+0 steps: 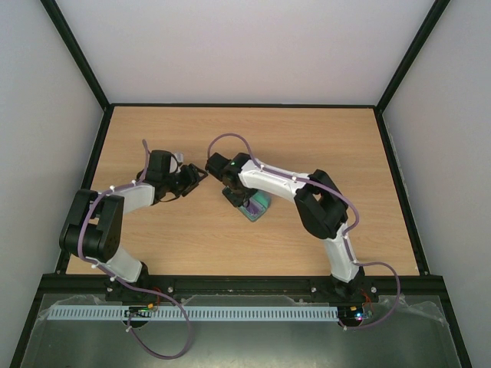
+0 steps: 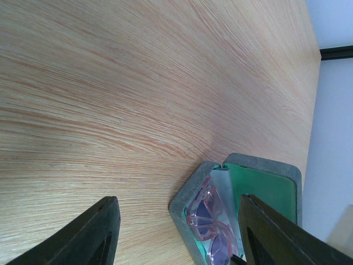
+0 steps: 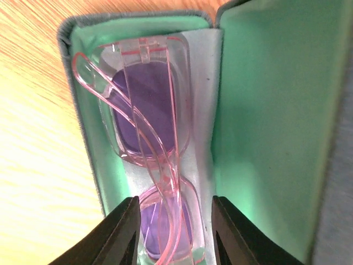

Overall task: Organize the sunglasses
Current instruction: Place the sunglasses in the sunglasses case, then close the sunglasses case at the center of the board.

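Note:
The sunglasses [image 3: 149, 110], pink-framed with purple-tinted lenses and folded temples, lie in the lower half of the open, green-lined case [image 3: 265, 110] on a pale cloth [image 3: 202, 83]. My right gripper [image 3: 174, 232] hangs straight over them, its fingers standing apart on either side of the nearer lens, gripping nothing. In the top view the case [image 1: 257, 207] peeks out beneath the right wrist. My left gripper [image 2: 176, 232] is open just left of the case [image 2: 185, 201] and holds nothing. Past its right finger the sunglasses [image 2: 212, 218] show.
The wooden table [image 1: 322, 138] is bordered by a black frame [image 1: 245, 105] and grey walls. The left gripper [image 1: 197, 178] nearly meets the right wrist [image 1: 230, 172] mid-table. The case lid [image 2: 265, 185] lies open toward the table's right.

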Controlling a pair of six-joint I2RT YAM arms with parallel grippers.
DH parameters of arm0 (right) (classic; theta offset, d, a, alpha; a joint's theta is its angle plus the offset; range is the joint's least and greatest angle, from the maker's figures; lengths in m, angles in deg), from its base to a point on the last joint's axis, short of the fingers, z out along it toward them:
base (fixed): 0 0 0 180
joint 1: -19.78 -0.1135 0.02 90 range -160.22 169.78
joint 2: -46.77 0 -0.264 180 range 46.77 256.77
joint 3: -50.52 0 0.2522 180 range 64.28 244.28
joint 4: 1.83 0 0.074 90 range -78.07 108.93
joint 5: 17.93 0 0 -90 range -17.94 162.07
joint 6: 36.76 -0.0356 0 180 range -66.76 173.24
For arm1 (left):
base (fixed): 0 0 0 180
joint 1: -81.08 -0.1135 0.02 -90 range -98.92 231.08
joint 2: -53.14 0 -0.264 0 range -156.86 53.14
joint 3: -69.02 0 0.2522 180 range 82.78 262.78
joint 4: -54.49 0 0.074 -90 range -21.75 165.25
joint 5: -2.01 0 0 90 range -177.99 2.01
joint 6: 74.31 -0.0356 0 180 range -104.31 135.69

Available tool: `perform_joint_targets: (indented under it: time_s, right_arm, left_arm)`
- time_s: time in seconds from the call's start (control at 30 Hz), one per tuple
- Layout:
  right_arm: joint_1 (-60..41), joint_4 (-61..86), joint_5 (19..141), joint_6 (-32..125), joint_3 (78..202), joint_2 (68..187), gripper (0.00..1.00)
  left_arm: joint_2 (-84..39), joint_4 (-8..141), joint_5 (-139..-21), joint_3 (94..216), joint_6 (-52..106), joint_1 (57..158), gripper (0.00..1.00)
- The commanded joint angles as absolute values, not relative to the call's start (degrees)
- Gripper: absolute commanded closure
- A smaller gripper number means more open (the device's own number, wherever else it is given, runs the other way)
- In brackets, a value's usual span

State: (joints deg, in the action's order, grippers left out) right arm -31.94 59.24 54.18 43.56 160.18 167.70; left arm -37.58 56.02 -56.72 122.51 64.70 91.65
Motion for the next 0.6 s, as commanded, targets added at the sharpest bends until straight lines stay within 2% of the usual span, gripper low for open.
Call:
perform_joint_targets:
  time_s: [0.0,0.13,0.2,0.3,0.33,0.37,0.43,0.57]
  right_arm:
    - [-32.30,61.90,55.77,42.64,161.21,162.77,0.60]
    - [-32.34,59.86,57.35,41.65,159.98,157.47,0.53]
    - [-32.15,56.98,58.05,40.87,158.17,153.44,0.47]
    - [-31.02,54.72,59.54,39.49,156.46,148.16,0.36]
    - [-30.44,53.87,60.13,38.98,155.72,146.56,0.30]
    - [-29.50,53.12,60.94,38.70,155.27,145.17,0.27]
    - [-26.89,51.42,62.94,37.85,151.84,142.44,0.18]
    - [-20.44,48.04,65.21,35.83,146.13,139.25,0.07]
  left_arm:
    - [-35.48,57.07,-56.50,122.57,63.60,91.29,0.39]
    - [-34.37,57.82,-56.80,122.00,63.35,91.37,0.38]
    - [-33.31,58.30,-56.91,121.10,63.13,91.45,0.34]
    - [-31.52,59.42,-57.60,119.21,62.51,91.70,0.21]
    - [-30.90,59.58,-57.64,118.37,62.37,91.72,0.08]
    - [-30.19,59.94,-57.72,117.64,62.17,91.84,0.02]
    - [-28.64,60.75,-58.01,116.02,61.89,92.16,0.01]
    - [-24.14,62.67,-59.52,112.31,62.02,93.50,0.02]
